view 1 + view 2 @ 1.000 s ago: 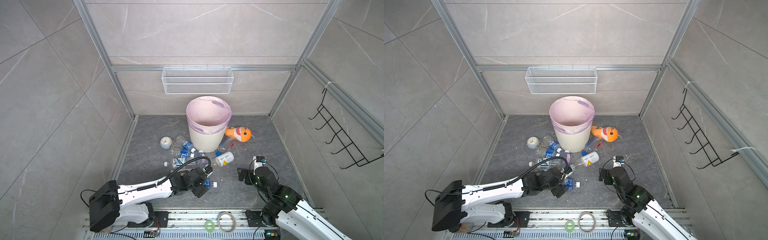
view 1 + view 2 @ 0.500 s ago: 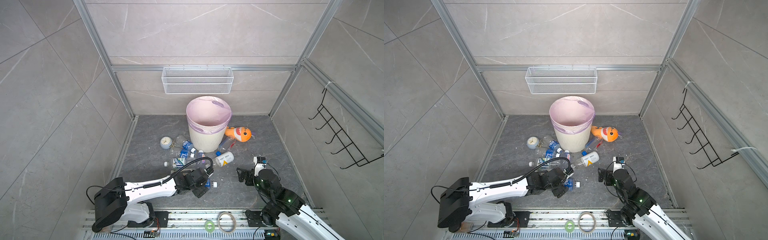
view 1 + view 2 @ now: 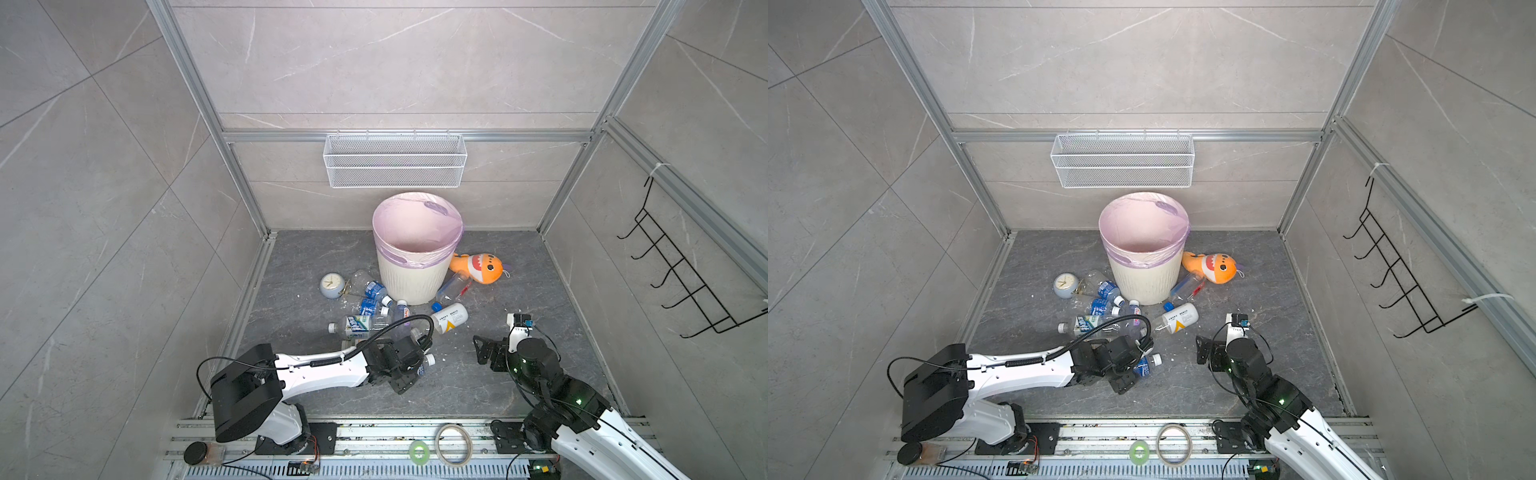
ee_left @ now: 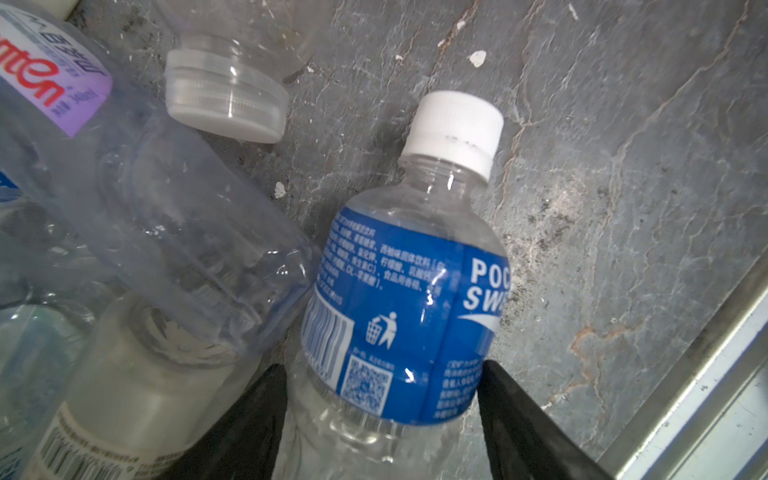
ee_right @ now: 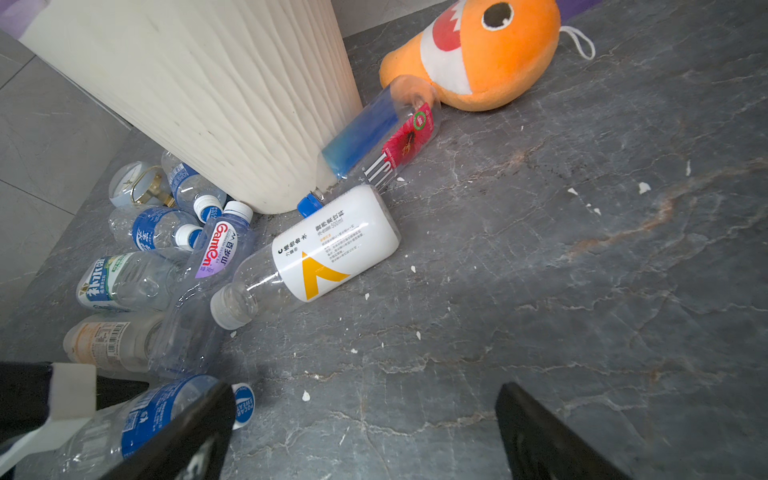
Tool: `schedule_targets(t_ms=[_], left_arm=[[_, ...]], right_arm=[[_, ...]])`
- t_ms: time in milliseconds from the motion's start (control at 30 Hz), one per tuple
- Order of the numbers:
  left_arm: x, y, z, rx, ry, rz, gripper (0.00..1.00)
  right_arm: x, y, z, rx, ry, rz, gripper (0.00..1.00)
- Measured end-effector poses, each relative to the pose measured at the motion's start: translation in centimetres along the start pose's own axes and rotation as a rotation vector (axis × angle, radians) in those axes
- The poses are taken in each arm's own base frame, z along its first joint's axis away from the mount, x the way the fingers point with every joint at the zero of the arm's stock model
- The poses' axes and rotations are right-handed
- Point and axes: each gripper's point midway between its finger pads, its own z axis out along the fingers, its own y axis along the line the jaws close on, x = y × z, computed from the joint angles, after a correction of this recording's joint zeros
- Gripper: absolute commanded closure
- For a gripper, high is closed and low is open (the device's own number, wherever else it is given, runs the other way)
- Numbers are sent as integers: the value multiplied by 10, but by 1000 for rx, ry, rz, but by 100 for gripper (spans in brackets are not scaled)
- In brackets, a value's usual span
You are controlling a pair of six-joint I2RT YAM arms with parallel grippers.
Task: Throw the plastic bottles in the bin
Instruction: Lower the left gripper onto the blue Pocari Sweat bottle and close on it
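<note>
My left gripper (image 4: 382, 419) straddles a blue-labelled bottle (image 4: 409, 307) lying on the grey floor (image 4: 623, 166), one finger at each side — whether they press it yet, I cannot tell. My right gripper (image 5: 365, 432) hangs spread wide over bare floor, holding nothing. Other plastic bottles (image 3: 374, 320) lie scattered before the bin (image 3: 411, 282).

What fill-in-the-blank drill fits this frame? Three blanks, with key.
1. The bottle between the left gripper's jaws has a ____ label.
2. The right gripper is open and holds ____.
3. The plush shark beside the bin is ____.
Missing words: blue; nothing; orange.
</note>
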Motion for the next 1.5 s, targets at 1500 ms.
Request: schedule_targets(t_ms=[1500], left_arm=[[-25, -15, 27, 14, 24, -53, 27]], right_arm=[[2, 1, 1, -5, 11, -5, 0]])
